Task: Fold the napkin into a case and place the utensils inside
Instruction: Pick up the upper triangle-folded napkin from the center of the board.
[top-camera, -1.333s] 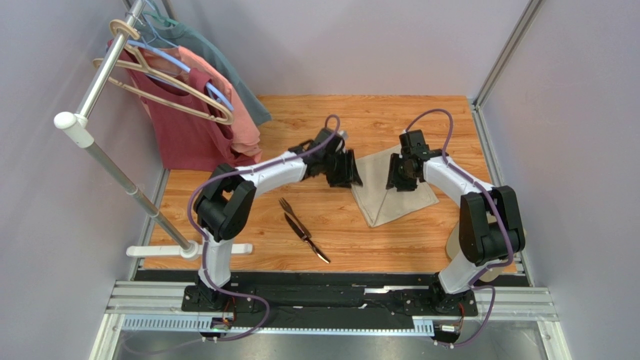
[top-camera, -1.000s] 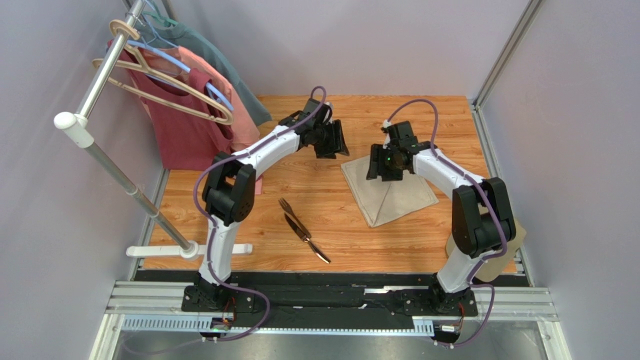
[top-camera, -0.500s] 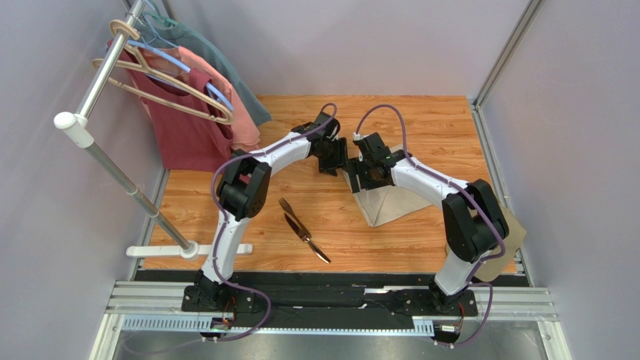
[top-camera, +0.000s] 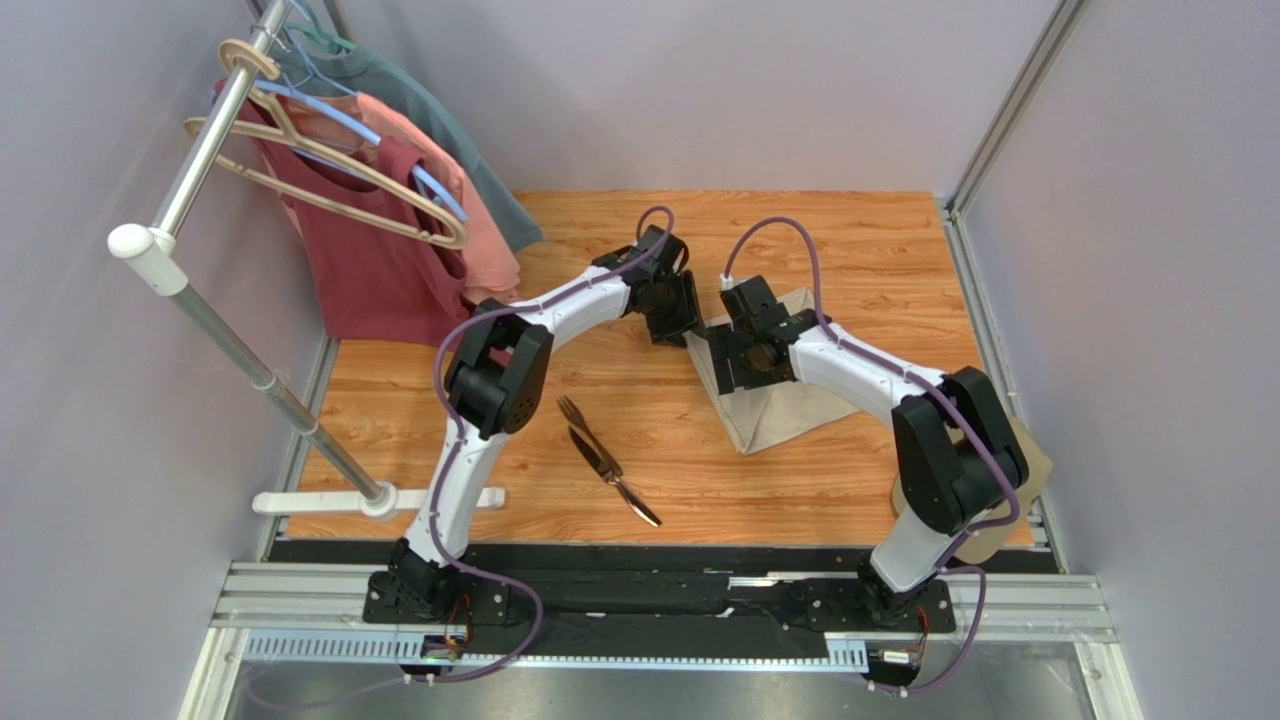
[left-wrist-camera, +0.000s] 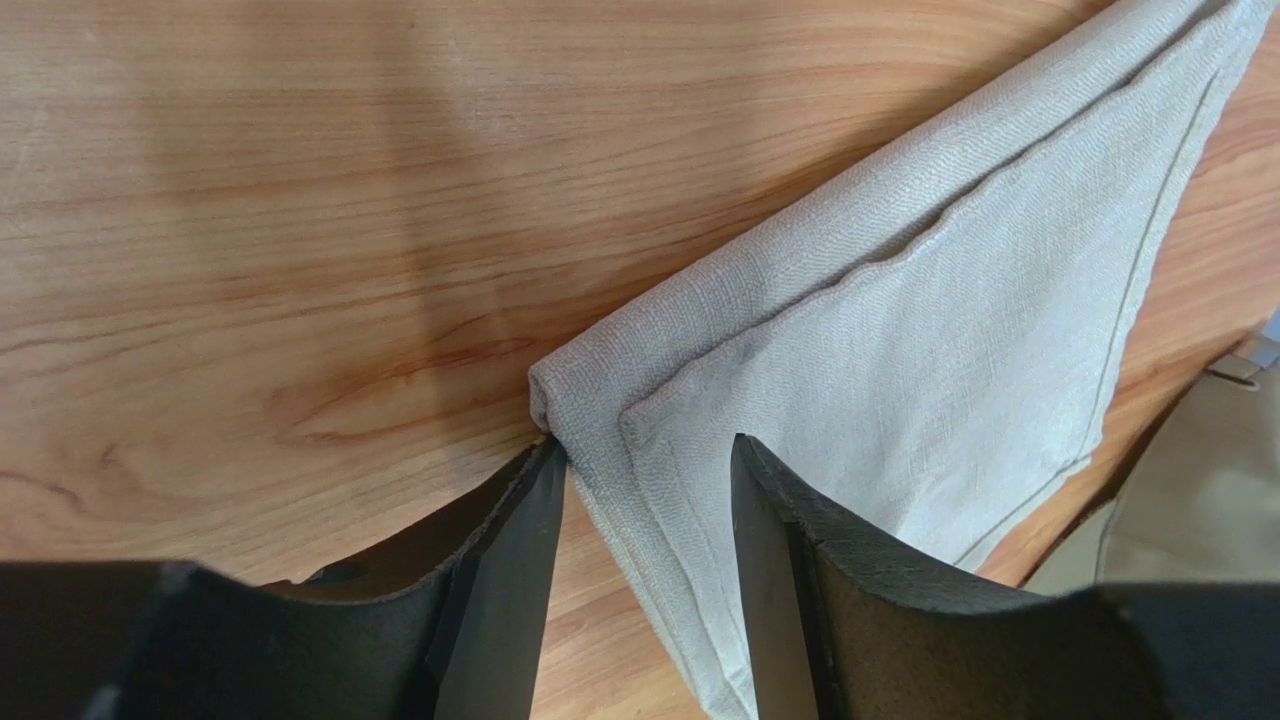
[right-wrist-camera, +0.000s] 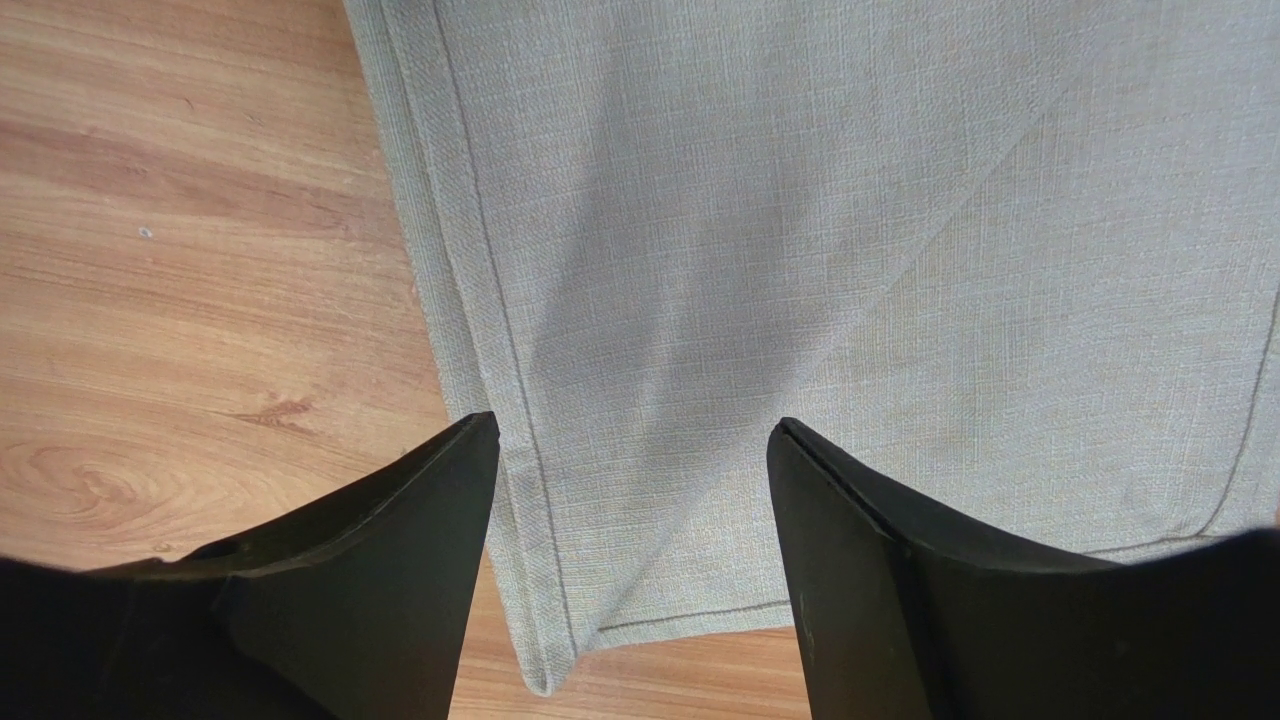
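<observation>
Napkin (top-camera: 781, 408) lies folded and flat on wood worktop (top-camera: 872, 240), centre-right of top view.

L wrist view: napkin's folded corner (left-wrist-camera: 601, 398) sits betw. L jaws. Jaws released, cloth not pinched. Tip on left of frame is just beside the fold.

R wrist view: R jaws spread wide, released, straddling napkin's hemmed edge (right-wrist-camera: 496, 345).

Top view: both arms reach fwd & bend inward, wrists close together at napkin's upper-left corner.

Fork (top-camera: 571, 411) & knife (top-camera: 631, 498) lie lower centre, left of napkin, apart from it.

Grey walls. Rack w/ shirts (top-camera: 376, 255) upper left.
</observation>
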